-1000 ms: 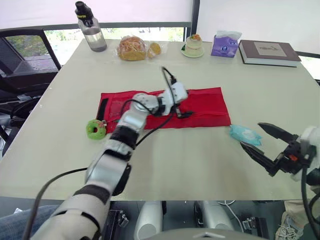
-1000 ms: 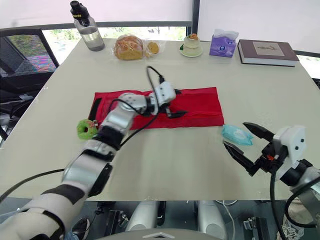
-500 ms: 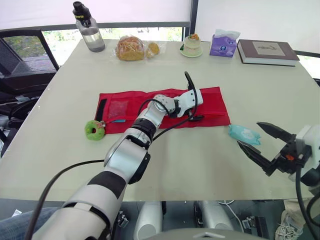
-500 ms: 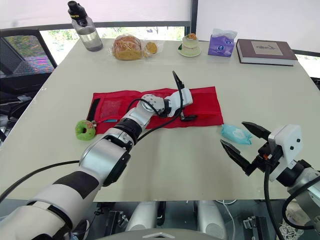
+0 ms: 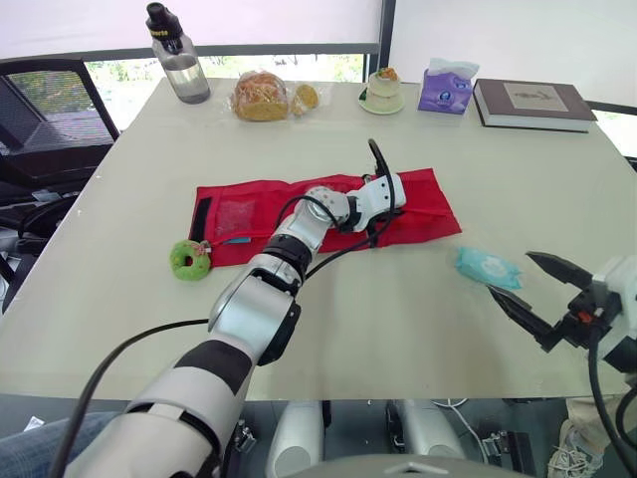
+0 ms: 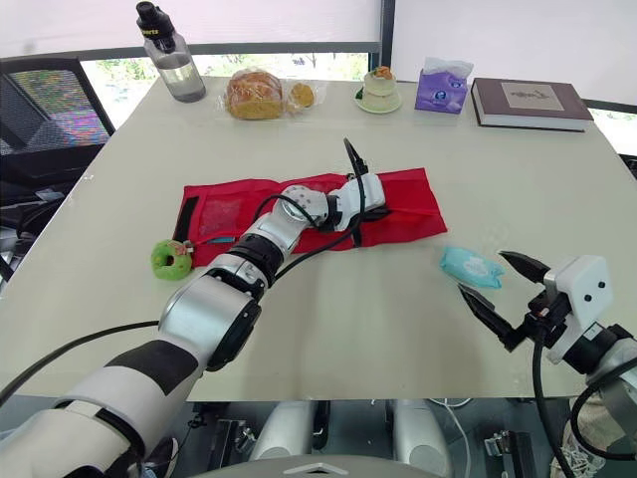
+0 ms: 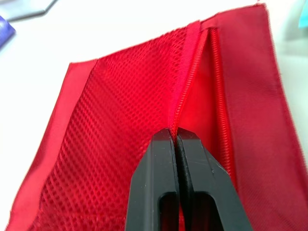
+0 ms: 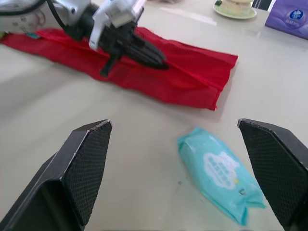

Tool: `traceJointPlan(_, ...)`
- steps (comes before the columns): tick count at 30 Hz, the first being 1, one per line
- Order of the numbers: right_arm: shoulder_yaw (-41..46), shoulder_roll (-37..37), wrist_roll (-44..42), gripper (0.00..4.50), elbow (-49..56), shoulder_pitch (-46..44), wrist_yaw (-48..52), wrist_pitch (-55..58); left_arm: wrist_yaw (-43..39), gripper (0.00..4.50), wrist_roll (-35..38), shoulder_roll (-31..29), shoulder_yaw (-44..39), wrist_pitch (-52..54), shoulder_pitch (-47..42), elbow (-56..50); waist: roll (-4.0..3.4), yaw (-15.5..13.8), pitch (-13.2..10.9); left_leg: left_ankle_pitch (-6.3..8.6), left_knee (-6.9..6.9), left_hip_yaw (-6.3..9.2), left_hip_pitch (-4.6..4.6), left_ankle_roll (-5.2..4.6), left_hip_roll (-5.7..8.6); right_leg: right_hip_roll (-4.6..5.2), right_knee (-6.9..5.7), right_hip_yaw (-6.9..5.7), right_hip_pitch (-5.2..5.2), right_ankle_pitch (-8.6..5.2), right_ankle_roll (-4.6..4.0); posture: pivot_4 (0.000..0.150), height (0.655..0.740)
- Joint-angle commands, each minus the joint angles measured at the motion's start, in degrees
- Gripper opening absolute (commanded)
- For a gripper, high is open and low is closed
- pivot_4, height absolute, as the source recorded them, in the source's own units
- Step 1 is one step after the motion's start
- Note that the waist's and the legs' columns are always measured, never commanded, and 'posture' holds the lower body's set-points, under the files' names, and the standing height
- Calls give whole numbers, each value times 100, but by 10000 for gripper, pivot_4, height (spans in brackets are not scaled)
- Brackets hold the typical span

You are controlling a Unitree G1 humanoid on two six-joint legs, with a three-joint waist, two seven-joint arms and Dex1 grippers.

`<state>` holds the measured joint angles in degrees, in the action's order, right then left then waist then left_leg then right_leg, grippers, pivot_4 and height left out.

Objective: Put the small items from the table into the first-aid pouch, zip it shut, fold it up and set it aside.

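Left claw clamped on one red pouch, right claw spread apart, one wipes packet

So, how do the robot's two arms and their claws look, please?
The left arm has silver-grey shells, black joints, a loose black cable and a white wrist block; the left claw has two smooth black fingers. The right claw has black tapered fingers with cross-hatched pads, on a white boxy wrist with a small orange mark.
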<state>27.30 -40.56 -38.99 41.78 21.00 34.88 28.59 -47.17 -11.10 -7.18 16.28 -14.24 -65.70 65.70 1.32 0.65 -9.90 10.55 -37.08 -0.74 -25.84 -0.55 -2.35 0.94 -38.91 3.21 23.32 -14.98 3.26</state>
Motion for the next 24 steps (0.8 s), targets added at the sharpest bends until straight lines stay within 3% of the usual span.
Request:
traceJointPlan(1,-196,-408,174,45000,-793,-357,812,-253,-37,842,62,63,-67,-12,17,-336,0,7,0,0,-1,0,2,0,0,0,0,0,-1,0,0,1500,7400)
traceJointPlan(13,-1719,-812,1676,45000,-4293,-2544,2261,-1529,-22,842,94,163,-111,191,128,-642,-5,1,-1,0,-3,1,3,0,2,-2,-2,1,-1,1,1,1500,7400)
traceJointPlan(21,-2186,-749,2080,45000,-5391,-3213,2871,-2145,4,842,115,190,-149,349,205,-870,-7,-1,-1,-1,-5,0,1,1,3,-1,-5,1,0,1,1,1500,7400)
traceJointPlan(24,-2146,-681,2050,36225,-5493,-3348,2880,-2185,10,0,144,210,-166,396,242,-939,-7,6,-1,-1,-6,-2,2,1,3,-1,-6,3,0,2,2,1500,7400)
